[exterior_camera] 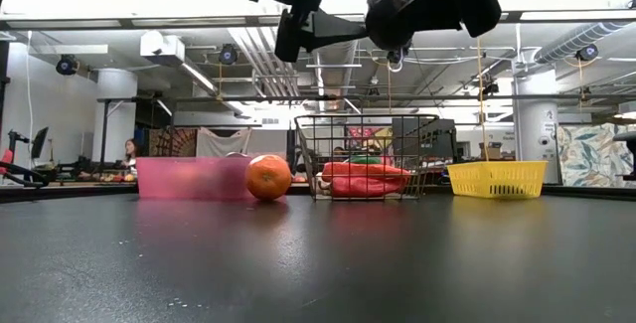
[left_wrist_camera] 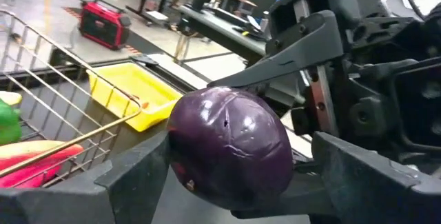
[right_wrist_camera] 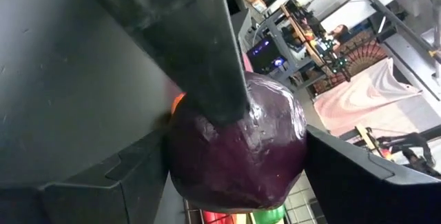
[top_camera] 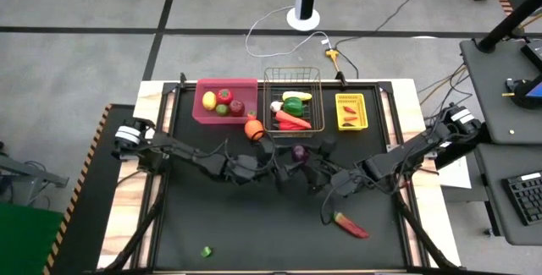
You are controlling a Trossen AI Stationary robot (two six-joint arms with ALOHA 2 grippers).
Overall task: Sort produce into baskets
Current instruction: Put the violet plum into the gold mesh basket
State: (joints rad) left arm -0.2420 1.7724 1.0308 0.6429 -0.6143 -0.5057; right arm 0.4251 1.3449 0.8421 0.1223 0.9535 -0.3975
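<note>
Mid-air handover of purple onion [top_camera: 300, 151] above surface. Right end effector [right_wrist_camera: 234, 176] grasping onion; left end effector [left_wrist_camera: 231, 172] released around it. I withdraw left straight back, avoiding knock.

Even overhead light falls on the dark surface [top_camera: 279, 224] in the high view, with only soft shadows under the arms. In the low view, bright ceiling lights and windows behind backlight the arms into near silhouettes, and the surface carries pale sheen and faint coloured reflections of the containers. Both wrist views are close: the purple onion [left_wrist_camera: 231, 148] shows small glossy highlights, the nearest dark fingers are blurred, and the room beyond is soft.
</note>
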